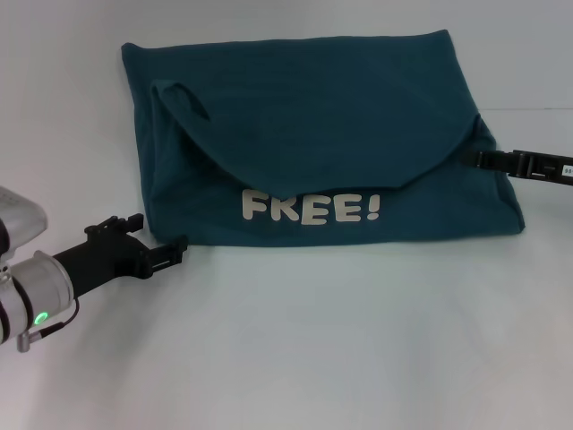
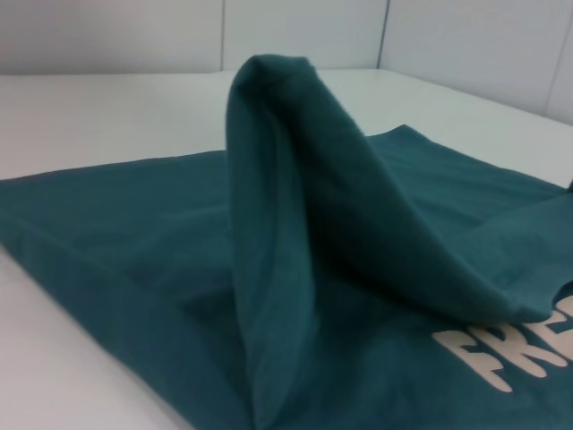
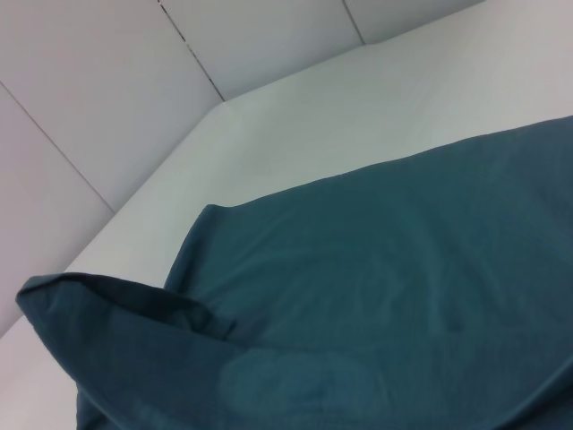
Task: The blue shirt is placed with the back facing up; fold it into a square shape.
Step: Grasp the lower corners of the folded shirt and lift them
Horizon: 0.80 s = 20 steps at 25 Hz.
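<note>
- Nearest, the left gripper (image 1: 176, 250) sits at the blue shirt's (image 1: 358, 116) near left corner; its jaws are open, not pinching the cloth.
- The shirt lies part-folded on the white table (image 1: 358, 340); only the head view shows the full "FREE!" print (image 1: 311, 209).
- The right gripper (image 1: 479, 159) meets the shirt's right edge, jaws hidden.
- Both wrist views show a raised fold (image 2: 277, 224).

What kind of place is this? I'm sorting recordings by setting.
Probably a lab or test bench, not a home: a bare white table backed by plain white wall panels, holding only the blue shirt, with the left gripper and right gripper at its edges.
</note>
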Tool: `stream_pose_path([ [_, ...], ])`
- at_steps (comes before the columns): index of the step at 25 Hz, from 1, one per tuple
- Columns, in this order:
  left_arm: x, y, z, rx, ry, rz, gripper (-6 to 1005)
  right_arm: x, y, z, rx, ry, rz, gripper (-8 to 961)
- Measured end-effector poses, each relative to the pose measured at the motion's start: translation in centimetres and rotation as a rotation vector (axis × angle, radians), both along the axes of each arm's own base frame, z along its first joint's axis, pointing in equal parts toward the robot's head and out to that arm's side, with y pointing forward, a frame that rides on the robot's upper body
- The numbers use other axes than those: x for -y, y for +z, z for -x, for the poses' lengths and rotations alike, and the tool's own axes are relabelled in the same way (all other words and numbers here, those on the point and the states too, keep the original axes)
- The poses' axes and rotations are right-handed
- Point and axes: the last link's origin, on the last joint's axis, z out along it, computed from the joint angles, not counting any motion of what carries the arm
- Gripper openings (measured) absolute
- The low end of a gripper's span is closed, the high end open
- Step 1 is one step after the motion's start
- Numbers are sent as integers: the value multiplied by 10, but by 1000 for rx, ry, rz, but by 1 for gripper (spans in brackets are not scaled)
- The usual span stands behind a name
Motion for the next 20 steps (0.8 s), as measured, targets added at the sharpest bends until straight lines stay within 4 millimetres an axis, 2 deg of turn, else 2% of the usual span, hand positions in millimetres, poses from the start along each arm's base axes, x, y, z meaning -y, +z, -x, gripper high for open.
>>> stream_pose_path([
  [20,-9,-8,-4,-18,23,6,748,8,-4,-9,-8,-20,-4,573],
])
